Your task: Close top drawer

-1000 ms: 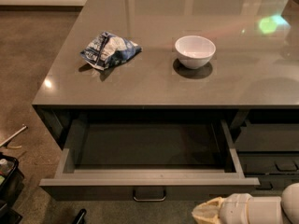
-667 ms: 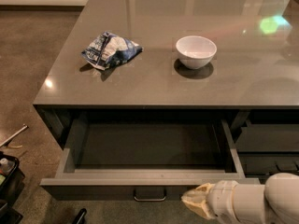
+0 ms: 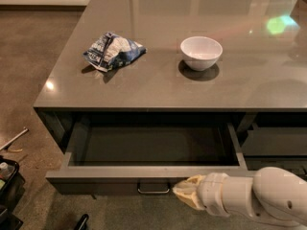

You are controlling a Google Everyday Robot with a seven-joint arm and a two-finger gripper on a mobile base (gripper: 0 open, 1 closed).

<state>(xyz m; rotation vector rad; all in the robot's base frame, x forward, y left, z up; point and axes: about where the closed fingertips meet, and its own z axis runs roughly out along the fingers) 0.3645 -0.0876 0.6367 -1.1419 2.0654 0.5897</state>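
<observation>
Finding the top drawer pulled well out from under the counter, noted its inside bare and its dark front facing outward. Placed the gripper low at that front, just right of the small metal handle, at or very near the panel; could not tell whether already touching. Judged the fingers closed together into one pale wedge, with nothing held between them. Saw a white bowl and a crumpled snack bag up on the counter, well apart from the drawer.

Weighed the risks from there. Pushing from right of centre, as the wedge stood, could have skewed the wide drawer on its runners and jammed it partway. Riding low on the front, could have slipped under the bottom edge and lifted instead of pushed. Drifting left, could have snagged the tip on the handle bar. Driving in too hard, could have slammed the front home and rattled the bowl. Stopping short, could have left a gap and the task unfinished.

Compared with a second earlier: had come left and up from the lower right corner, from well clear of the handle to just beside it, with more of the white arm in view. Found the drawer out not quite as far as then, and bowl and bag where they had been.
</observation>
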